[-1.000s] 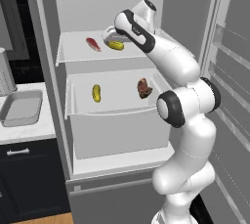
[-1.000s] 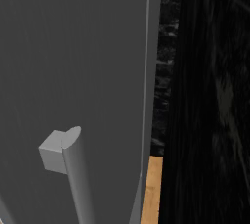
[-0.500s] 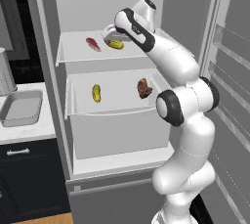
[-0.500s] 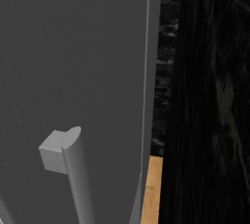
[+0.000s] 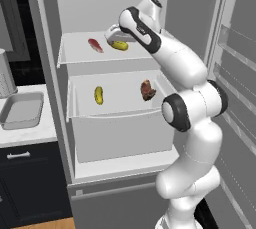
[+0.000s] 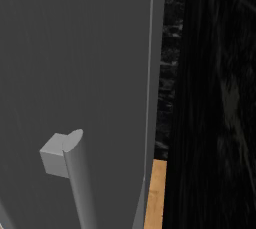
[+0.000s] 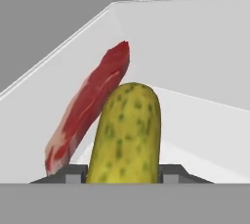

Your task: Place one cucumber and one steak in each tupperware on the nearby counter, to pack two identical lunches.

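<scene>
One cucumber (image 7: 128, 135) on the upper fridge shelf (image 5: 80, 55) is pinched between the tips of the tool (image 5: 116, 37), a red steak (image 7: 88, 108) lying just left of it; a straight lift before withdrawal is advised, so the steak is not dragged; the arm is stretched high and far into the fridge, hand angled down.

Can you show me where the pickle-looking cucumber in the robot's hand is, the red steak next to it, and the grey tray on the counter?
cucumber (image 7: 126, 135), hand view, middle of its body.
red steak (image 7: 93, 105), hand view, centre of slab.
grey tray (image 5: 22, 111), left base view, its bare floor.
</scene>
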You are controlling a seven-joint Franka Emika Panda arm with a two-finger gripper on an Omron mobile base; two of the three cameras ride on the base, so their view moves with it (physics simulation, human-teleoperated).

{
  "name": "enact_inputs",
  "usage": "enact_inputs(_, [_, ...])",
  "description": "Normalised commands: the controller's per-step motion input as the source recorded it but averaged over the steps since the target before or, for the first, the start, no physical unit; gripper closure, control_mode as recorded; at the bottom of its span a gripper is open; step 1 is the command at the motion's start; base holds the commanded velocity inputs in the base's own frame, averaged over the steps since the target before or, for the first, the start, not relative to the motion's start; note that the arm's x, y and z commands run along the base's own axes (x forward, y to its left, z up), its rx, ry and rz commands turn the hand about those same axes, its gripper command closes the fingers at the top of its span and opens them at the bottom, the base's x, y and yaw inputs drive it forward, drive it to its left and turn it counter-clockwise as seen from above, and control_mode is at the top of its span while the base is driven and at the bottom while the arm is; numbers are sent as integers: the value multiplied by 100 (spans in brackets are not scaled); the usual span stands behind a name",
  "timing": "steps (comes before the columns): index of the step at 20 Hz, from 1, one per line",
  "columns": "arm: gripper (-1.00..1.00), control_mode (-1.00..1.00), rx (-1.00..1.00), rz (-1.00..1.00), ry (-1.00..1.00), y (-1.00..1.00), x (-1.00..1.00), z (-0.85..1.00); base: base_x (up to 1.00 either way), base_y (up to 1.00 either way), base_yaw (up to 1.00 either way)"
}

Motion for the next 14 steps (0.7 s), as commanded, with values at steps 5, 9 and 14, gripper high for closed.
enact_inputs(5, [100,-100,0,0,-8,-2,-41,2,0,0,0])
enact_inputs(9, [100,-100,0,-1,-9,-17,-47,0,0,0,0])
enact_inputs(14, [100,-100,0,-3,-8,-23,-55,0,0,0,0])
